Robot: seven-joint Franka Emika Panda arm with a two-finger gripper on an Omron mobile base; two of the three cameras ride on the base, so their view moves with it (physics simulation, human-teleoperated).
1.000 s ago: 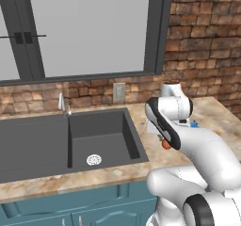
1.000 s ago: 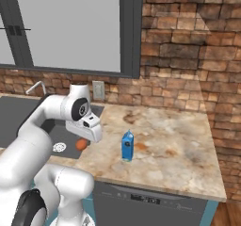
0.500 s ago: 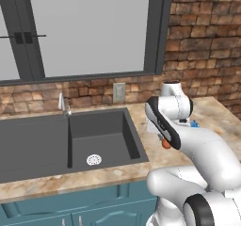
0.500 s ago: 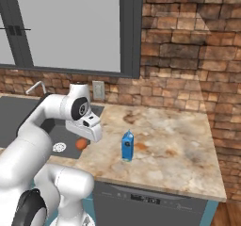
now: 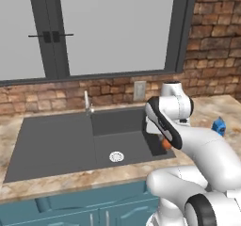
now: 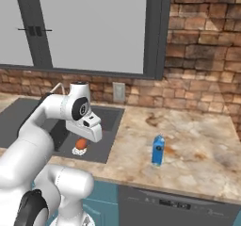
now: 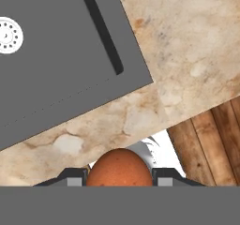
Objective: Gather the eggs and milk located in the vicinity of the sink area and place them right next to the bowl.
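Note:
My gripper [image 7: 120,178] is shut on the orange-brown egg [image 7: 120,167], which sits between the two fingertips. The egg [image 6: 81,144] hangs under the hand, above the front right corner of the dark grey sink [image 6: 106,117]. From the left, the same egg [image 5: 165,144] peeks out beside the arm at the sink's [image 5: 56,145] right rim. The blue milk carton [image 6: 158,150] stands upright on the counter to the right of the sink, and its top [image 5: 218,125] shows behind my arm. The white egg and the bowl are out of view.
The basin holds a round silver drain [image 5: 116,157] and a thin tap [image 5: 87,100] stands at its back edge. Speckled stone counter [image 6: 197,140] stretches right of the sink below a brick wall. Wooden floor [image 7: 211,139] lies past the counter's front edge.

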